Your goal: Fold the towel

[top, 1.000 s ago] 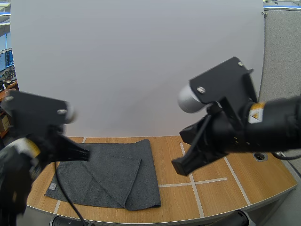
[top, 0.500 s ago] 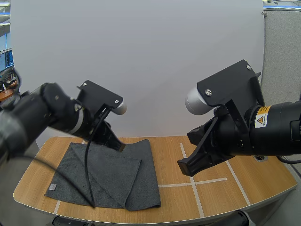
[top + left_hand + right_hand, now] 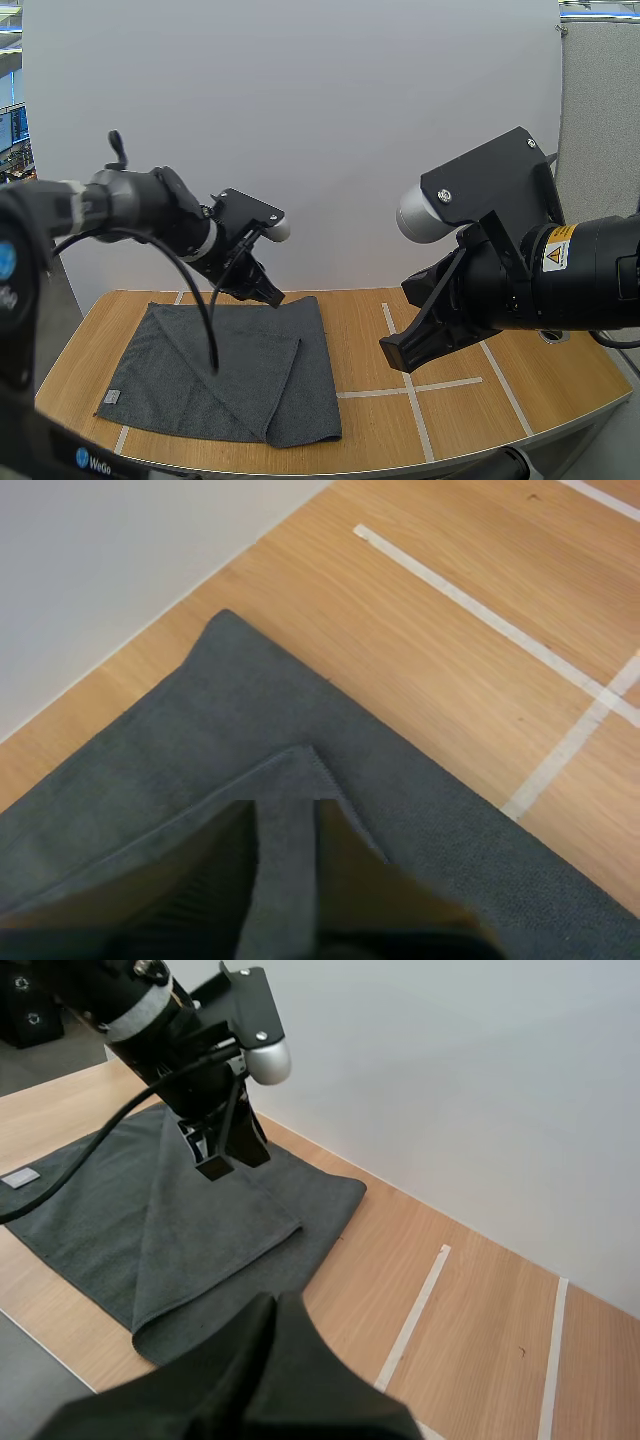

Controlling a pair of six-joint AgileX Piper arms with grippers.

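Observation:
A dark grey towel (image 3: 245, 385) lies flat on the left half of the wooden table (image 3: 440, 420), with one corner turned over into a triangular flap (image 3: 255, 360). My left gripper (image 3: 268, 296) hovers low over the towel's far edge. In the left wrist view its fingers (image 3: 205, 880) stand apart, open, just above the flap's pointed corner (image 3: 305, 752). My right gripper (image 3: 393, 356) hangs above the table's middle, right of the towel, and it is shut: its fingers form one dark wedge (image 3: 272, 1310). From the right wrist view, the left gripper (image 3: 222, 1156) stands over the towel (image 3: 120, 1220).
White tape lines (image 3: 415, 388) cross the table to the right of the towel. A white wall (image 3: 320, 150) rises directly behind the table. A small white label (image 3: 111, 397) marks the towel's near left corner. A round hole (image 3: 549, 332) sits at the table's right end.
My left arm has swung from the near left side forward and rightward, ending over the towel's far edge. The right arm has barely moved. The towel lies as before.

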